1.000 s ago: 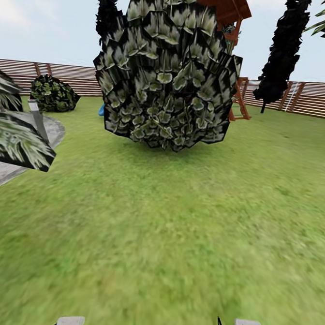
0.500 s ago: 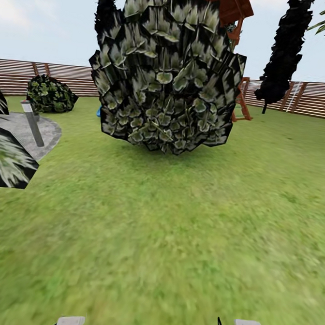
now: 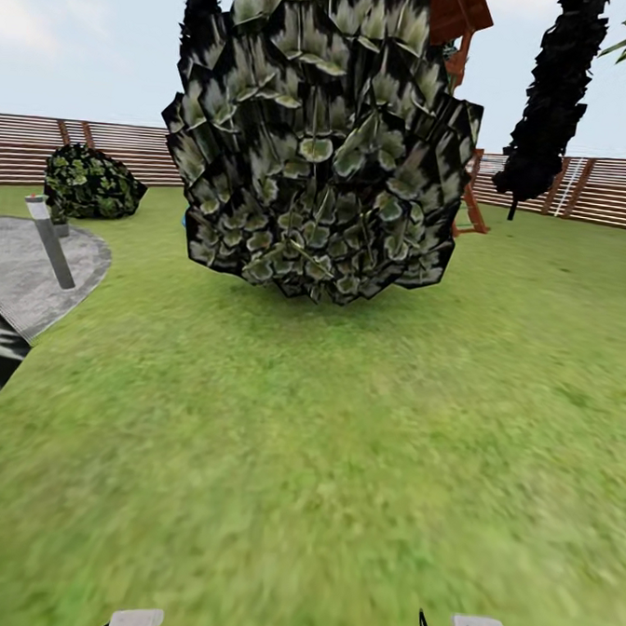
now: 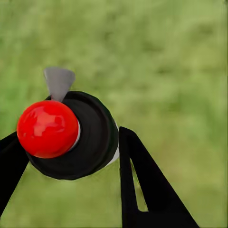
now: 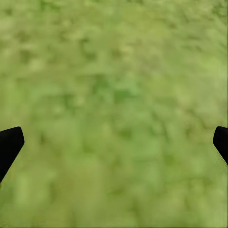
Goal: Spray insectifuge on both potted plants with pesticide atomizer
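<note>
Between the left gripper's [image 4: 71, 156] dark fingers sits the pesticide atomizer [image 4: 71, 135], clamped, red cap toward the camera. Right gripper [image 5: 114, 142] hangs spread apart over lawn [image 3: 340, 464]. Farther off stands a big leafy bush [image 3: 320, 145], then the slatted fence [image 3: 602, 188].

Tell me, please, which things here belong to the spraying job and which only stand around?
Job: pesticide atomizer, clamped in the left gripper.
Just around: lawn, big bush, small bush, bollard light, patio, fence, wooden play tower.
</note>
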Controlling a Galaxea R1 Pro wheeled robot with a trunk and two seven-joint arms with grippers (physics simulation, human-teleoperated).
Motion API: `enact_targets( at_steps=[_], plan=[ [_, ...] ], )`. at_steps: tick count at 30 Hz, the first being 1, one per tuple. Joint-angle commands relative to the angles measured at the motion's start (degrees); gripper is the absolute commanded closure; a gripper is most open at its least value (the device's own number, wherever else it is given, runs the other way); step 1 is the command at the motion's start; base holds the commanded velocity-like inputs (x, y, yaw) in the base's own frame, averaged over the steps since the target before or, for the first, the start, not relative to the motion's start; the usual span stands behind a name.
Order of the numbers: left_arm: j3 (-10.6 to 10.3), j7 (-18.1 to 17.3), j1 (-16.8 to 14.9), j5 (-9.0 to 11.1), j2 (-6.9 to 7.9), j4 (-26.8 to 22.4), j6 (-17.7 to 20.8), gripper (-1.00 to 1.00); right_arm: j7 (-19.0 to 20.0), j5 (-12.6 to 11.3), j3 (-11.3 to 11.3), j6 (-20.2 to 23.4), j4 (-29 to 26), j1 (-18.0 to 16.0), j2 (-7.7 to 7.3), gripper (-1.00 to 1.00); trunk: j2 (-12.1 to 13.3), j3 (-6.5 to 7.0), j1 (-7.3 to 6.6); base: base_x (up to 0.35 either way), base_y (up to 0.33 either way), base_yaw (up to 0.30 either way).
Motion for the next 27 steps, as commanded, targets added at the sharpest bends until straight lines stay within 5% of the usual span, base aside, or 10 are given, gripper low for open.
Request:
enact_targets(
  at_steps=[1,27],
  plan=[
    [-0.5,0.2,0.0,0.4,0.01,0.0,-0.2,1.00,-0.2,-0.4,0.5,-0.1,0.0,0.0,0.00,-1.00,0.0,-0.05,0.02,0.339,0.000,0.000],
    [-0.4,0.2,0.0,0.4,0.10,0.0,-0.2,1.00,-0.2,-0.3,0.5,-0.1,0.0,0.0,0.00,-1.00,0.0,-0.05,0.02,0.339,0.000,0.000]
  ],
)
